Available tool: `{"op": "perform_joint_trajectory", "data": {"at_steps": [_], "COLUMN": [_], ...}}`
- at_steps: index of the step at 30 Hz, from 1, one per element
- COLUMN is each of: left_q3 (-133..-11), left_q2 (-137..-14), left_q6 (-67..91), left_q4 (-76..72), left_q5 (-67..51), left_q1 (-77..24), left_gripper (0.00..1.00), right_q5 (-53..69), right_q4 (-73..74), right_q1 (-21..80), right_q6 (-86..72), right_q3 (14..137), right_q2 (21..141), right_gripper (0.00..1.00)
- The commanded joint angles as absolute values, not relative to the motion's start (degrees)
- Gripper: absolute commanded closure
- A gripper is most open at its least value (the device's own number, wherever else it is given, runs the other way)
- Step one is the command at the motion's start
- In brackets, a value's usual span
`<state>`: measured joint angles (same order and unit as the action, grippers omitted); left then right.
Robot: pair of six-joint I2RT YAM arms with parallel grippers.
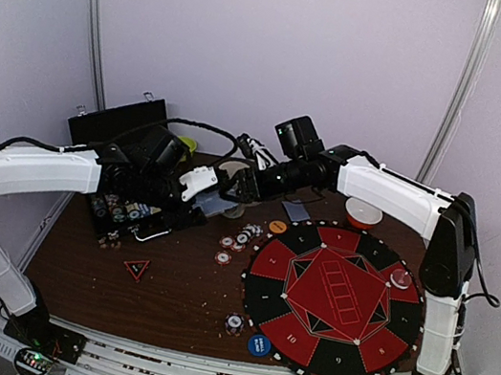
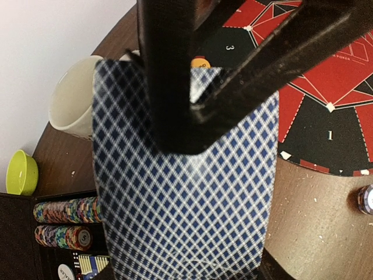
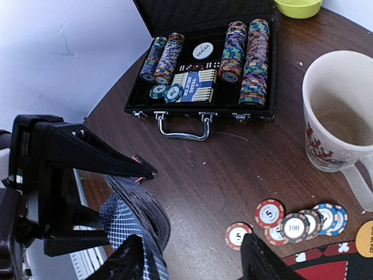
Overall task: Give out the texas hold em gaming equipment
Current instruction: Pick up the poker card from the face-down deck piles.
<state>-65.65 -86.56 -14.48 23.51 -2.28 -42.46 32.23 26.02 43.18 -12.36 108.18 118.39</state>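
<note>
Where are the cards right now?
Top view: the cards are held in the left gripper, beside the mug, right of the chip case.

Two arms of one build. Left arm (image 1: pixel 40 172) and right arm (image 1: pixel 391 191) clad in long, smooth white shells, with matte black housings at every joint. Links nearest the bases white too, crossed by narrow black bands. Thin black cables (image 1: pixel 35 144) strung along the far side of the left arm, another looped off the right arm's outermost black joint. Bases (image 1: pixel 44 341) black and boxy, each dotted with small green and red lights. Black camera block (image 1: pixel 298 136) mounted at the right wrist. Left gripper (image 1: pixel 213 198) with a white body and black, angular, triangle-braced fingers (image 2: pixel 169 70). Right gripper (image 3: pixel 192 256) with tapered, matte black fingertips.
</note>
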Motion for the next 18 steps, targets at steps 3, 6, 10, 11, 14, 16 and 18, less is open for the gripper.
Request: {"op": "perform_joint_trajectory", "data": {"at_steps": [3, 6, 10, 11, 14, 16, 18], "left_q3": [-65.6, -65.5, -65.5, -65.5, -65.5, -65.5, -65.5], "left_q2": [-84.9, -85.0, -85.1, -85.1, -85.2, -85.2, -85.1], "left_q6": [-14.6, -14.7, -14.7, -14.8, -14.7, -14.7, -14.8], "left_q4": [20.0, 20.0, 20.0, 20.0, 20.1, 20.1, 20.0], "left_q5": [-3.5, -3.4, -3.3, -3.3, -3.3, -3.3, -3.3], "left_q1": [-42.1, -42.1, -42.1, -42.1, -42.1, -42.1, -42.1], "left_gripper": [0.47, 0.47, 0.47, 0.47, 0.47, 0.47, 0.47], "right_q5": [28.3, 27.9, 27.5, 27.3, 26.8, 26.1, 25.5], "right_q4": [28.7, 28.9, 29.9, 30.2, 31.1, 31.8, 32.4], "right_q1": [43.7, 43.6, 43.6, 43.6, 43.7, 43.7, 43.6], "right_q6": [-11.2, -11.2, -10.9, -10.9, -10.6, -10.5, -10.3], "right_q3": [109.5, 109.8, 110.1, 110.1, 110.1, 110.1, 110.0], "right_q2": [118.1, 117.4, 116.5, 116.4, 115.8, 115.3, 114.9], "right_gripper": [0.51, 0.61, 0.70, 0.72, 0.78, 0.84, 0.87]}}
